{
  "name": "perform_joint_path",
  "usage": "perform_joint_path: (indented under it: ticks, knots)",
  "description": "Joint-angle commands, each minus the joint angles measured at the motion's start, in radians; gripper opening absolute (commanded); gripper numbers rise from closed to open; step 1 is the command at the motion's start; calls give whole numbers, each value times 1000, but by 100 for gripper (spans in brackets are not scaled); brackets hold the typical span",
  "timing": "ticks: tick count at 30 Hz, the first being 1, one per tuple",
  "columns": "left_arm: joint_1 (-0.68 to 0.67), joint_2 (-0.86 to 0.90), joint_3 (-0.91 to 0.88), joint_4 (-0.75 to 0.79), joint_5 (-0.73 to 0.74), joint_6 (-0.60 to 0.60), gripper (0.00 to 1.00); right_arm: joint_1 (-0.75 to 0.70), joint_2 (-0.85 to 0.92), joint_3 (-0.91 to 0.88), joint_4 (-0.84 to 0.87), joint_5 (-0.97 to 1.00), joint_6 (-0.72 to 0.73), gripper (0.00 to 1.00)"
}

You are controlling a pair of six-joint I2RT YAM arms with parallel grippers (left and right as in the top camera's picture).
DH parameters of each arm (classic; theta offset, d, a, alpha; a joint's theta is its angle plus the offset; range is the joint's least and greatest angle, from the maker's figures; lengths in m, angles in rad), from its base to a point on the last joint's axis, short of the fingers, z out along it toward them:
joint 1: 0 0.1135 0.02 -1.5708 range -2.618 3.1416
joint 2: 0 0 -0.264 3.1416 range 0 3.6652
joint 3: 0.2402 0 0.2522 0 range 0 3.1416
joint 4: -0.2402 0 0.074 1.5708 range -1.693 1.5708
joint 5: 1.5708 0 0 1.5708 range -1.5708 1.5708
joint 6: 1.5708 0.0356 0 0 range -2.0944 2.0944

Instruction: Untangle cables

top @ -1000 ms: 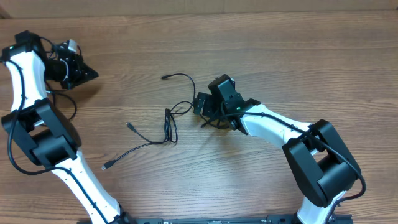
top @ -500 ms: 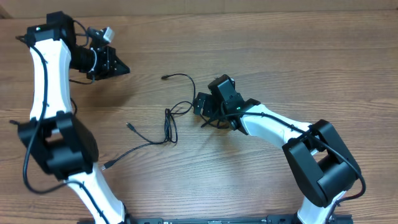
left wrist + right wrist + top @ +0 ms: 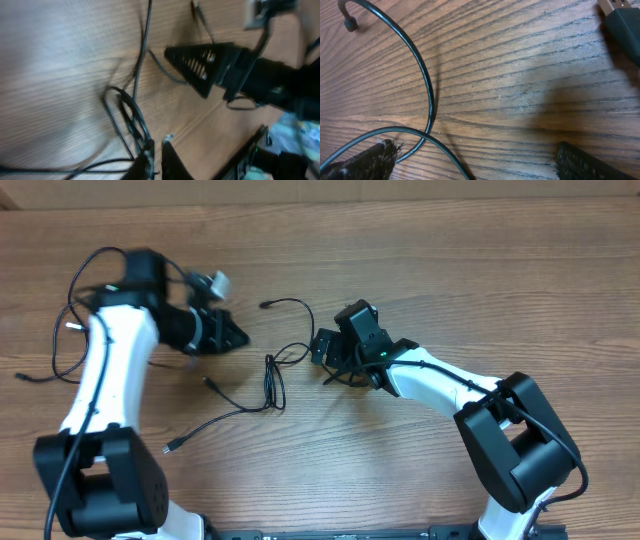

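The left gripper (image 3: pixel 230 334) swung from upper left toward centre, fingers pressed together; right gripper (image 3: pixel 326 362) held fingers spread over thin black cables (image 3: pixel 272 384).

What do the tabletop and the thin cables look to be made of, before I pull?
Tabletop: brown wood or wood-look laminate, matte; grain lines show, but not which. Cables: thin black cords, likely a smooth plastic or rubber jacket, faint sheen in the right wrist view; they curl in loose loops.

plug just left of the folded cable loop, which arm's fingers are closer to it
Left. Overhead, the left fingers hover just up-right of the plug; the right fingers sit far right, beyond the loop.
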Motion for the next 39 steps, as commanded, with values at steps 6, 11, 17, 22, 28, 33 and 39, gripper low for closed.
perform_joint_path:
  ticks: [6, 11, 17, 22, 28, 33, 39]
  knots:
    - [-133, 2, -235, 199, 35, -78, 86, -1, -30, 8, 5, 2, -4, 100]
    - [-138, 2, -237, 245, -129, -199, 70, -1, -30, 8, 5, 2, -4, 100]
    - [-151, 2, -269, 257, -390, -336, 59, -1, -30, 8, 5, 2, -4, 100]
    - [-172, 2, -343, 354, -359, -336, 66, -1, -30, 8, 5, 2, -4, 100]
    - [-173, 2, -346, 406, -360, -344, 27, -1, -30, 8, 5, 2, -4, 100]
    - [-173, 2, -345, 425, -329, -343, 4, -1, -30, 8, 5, 2, -4, 100]
    - [-158, 1, -269, 432, -85, -239, 4, -6, -31, 8, -85, -106, -84, 100]
